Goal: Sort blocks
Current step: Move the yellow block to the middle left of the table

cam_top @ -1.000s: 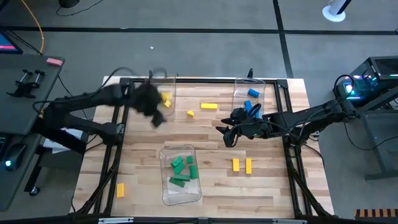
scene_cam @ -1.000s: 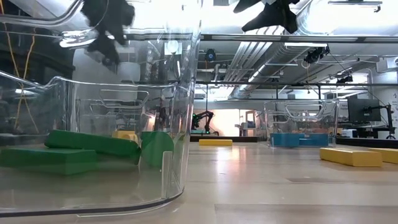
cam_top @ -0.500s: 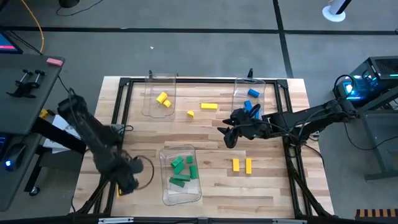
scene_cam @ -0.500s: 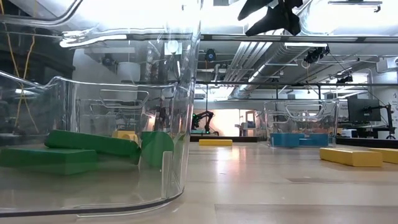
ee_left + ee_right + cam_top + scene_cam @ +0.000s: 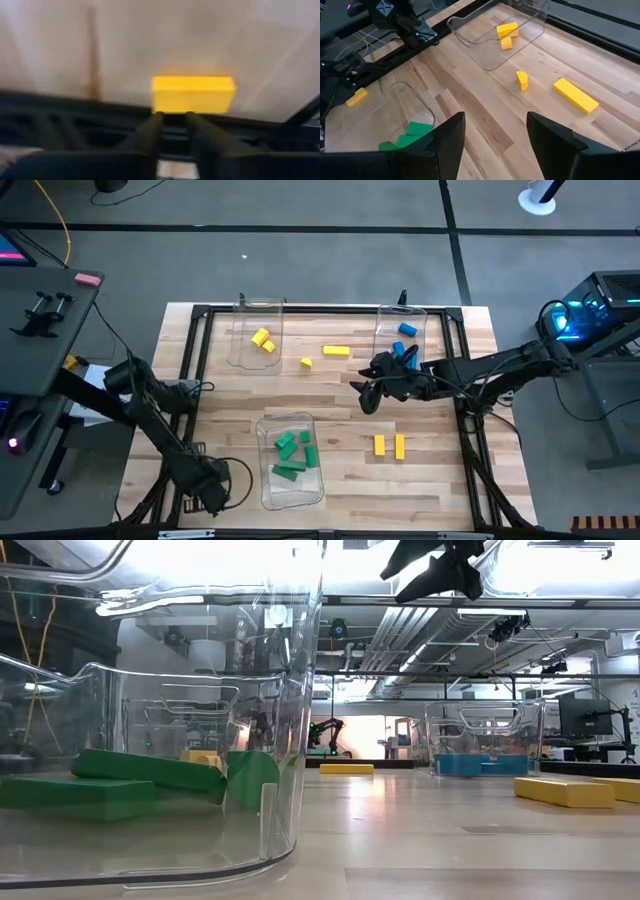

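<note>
My left gripper [image 5: 207,486] is low over the table's near left corner, fingers together [image 5: 172,120]. A yellow bar block [image 5: 192,94] lies flat on the wood just beyond the fingertips; it also shows in the right wrist view [image 5: 356,96]. In the high view the gripper hides it. My right gripper [image 5: 364,396] hangs open and empty above the table's middle, right of centre [image 5: 495,135]. Loose yellow blocks lie flat on the table: a bar [image 5: 336,351], a round piece [image 5: 306,363] and two bars [image 5: 379,444] [image 5: 399,446]. My left gripper comes steeply down at the yellow block's long side [image 5: 175,111]. I cannot tell whether the fingertips touch it. The block lies flat on the table.
Three clear bins stand on the table: far left with yellow blocks [image 5: 263,340], far right with blue blocks [image 5: 405,330], near middle with green blocks [image 5: 293,453]. A black frame rail [image 5: 187,410] runs along the table's left edge, close by the left gripper.
My left gripper has swung from above the far left bin toward the table's near edge and down, ending at the yellow block in the near left corner. It has left the low view. The right gripper has stayed nearly still.
</note>
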